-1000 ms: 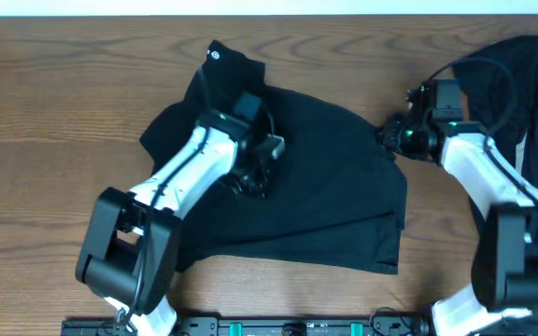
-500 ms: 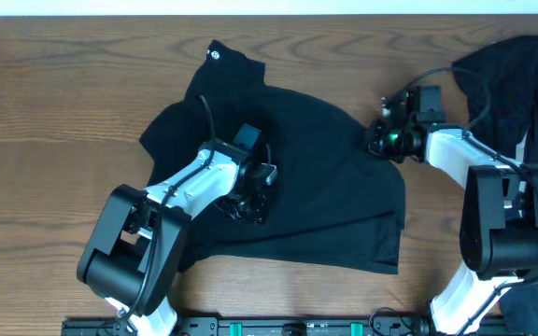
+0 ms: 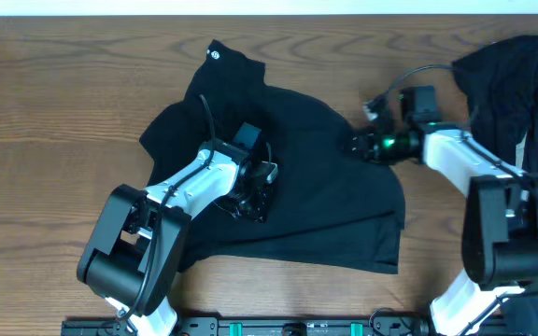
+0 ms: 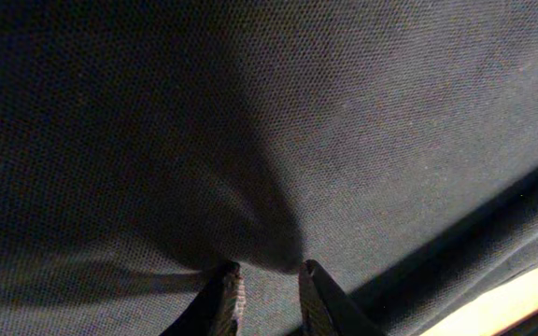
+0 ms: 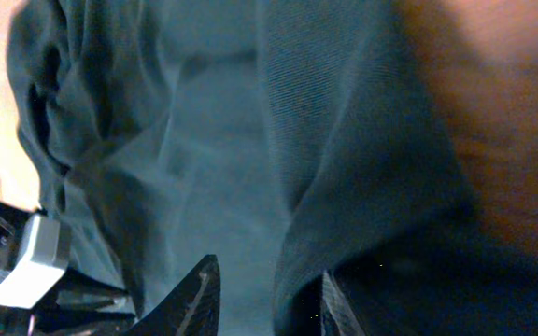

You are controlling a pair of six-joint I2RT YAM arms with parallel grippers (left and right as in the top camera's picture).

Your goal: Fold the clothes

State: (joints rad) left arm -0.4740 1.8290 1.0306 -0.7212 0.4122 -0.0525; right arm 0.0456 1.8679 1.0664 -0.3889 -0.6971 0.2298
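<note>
The left gripper rests part open on the clothes near their middle. The right gripper is held parted around their 2 o'clock edge. The clothes are spread, crumpled, across the middle of the table.

The right arm has swung left. A second ago the right arm's jaws sat at the very tip of the right edge of the clothes; now they reach further in over the black fabric. Its forearm lies flatter across the surface, and its big lower link has drawn in nearer the table's right side. The cloth edge there has shifted slightly inward. The left arm has dropped a little toward the near edge, and the left arm's jaws have moved with it.
</note>
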